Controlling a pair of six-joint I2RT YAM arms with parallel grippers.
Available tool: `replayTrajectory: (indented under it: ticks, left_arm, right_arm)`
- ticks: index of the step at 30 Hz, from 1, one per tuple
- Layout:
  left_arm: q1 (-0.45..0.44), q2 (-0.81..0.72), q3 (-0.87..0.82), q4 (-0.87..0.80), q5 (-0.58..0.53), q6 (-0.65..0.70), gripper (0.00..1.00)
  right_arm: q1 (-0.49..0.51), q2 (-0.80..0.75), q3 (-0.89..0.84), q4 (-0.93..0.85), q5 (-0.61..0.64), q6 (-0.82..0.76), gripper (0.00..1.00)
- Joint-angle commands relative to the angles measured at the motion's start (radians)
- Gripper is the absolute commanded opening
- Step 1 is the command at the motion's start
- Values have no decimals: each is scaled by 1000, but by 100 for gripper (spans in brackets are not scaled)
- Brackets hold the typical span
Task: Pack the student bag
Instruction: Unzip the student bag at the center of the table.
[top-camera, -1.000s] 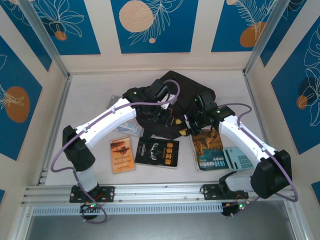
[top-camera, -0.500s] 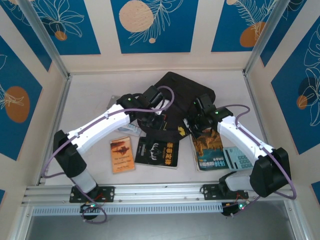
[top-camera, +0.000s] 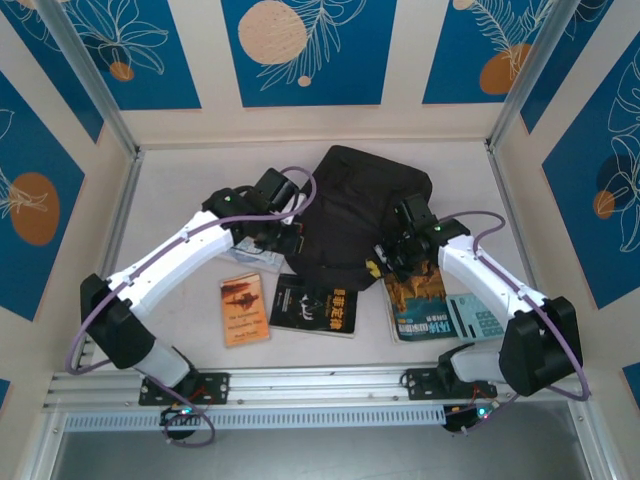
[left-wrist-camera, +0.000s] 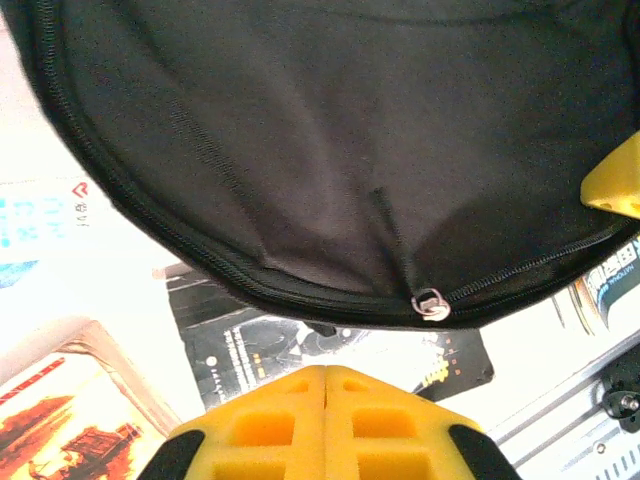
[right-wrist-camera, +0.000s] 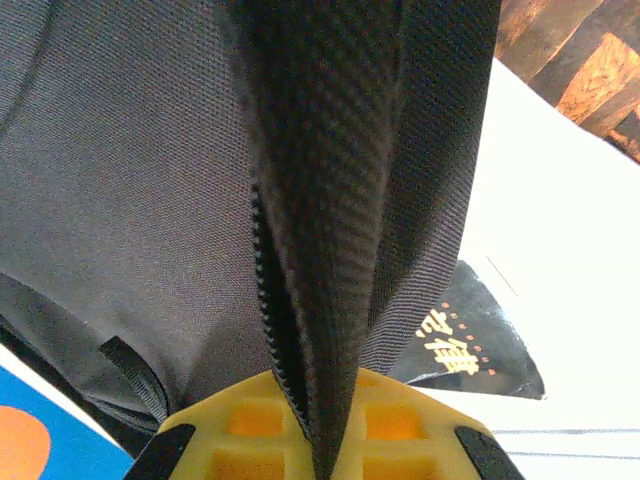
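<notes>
The student bag (top-camera: 362, 205), a large soft black backpack, lies at mid-table. Its zipped rim (left-wrist-camera: 300, 295) curves across the left wrist view, with a metal zipper pull (left-wrist-camera: 432, 303) at the edge. My left gripper (top-camera: 291, 241) hovers at the bag's left front edge, above a black book (left-wrist-camera: 330, 350); its yellow fingers (left-wrist-camera: 325, 372) are shut with nothing between them. At the bag's right front corner my right gripper (top-camera: 384, 262) is shut on a raised fold of the bag's fabric beside the zipper teeth (right-wrist-camera: 325, 430).
An orange book (top-camera: 244, 308), the black book (top-camera: 315, 305) and a teal-and-brown book (top-camera: 428, 300) lie in a row in front of the bag. A white-and-blue book (top-camera: 243, 254) sits under my left arm. Frame posts and walls bound the table.
My right gripper has closed on the bag's edge. My left arm has drawn back to the left, off the bag, staying shut. The bag now lies more spread out.
</notes>
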Motion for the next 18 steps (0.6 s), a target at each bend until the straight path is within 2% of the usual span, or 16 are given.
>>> replayTrajectory:
  ticks: [1, 4, 8, 10, 13, 15, 18]
  left_arm:
    - [5, -26, -4, -11, -36, 22, 0]
    - [3, -32, -18, -1, -15, 25, 0]
    - [2, -18, -27, 27, 126, 23, 0]
    - [-7, 9, -4, 27, 161, 25, 2]
    - [-26, 87, 76, -28, 126, 20, 36]
    - [-36, 146, 127, -63, 115, 18, 45]
    - [-54, 212, 167, -77, 104, 0, 51]
  right_arm:
    - [-7, 4, 8, -29, 0, -120, 0]
    - [-14, 23, 25, -54, 0, -183, 0]
    - [1, 26, 17, -23, -36, -188, 0]
    - [21, 26, 17, -14, -37, -196, 0]
    - [57, 26, 17, -14, -7, -218, 0]
    - [71, 22, 10, -11, 3, -219, 0]
    - [88, 14, -8, -7, 27, -213, 0]
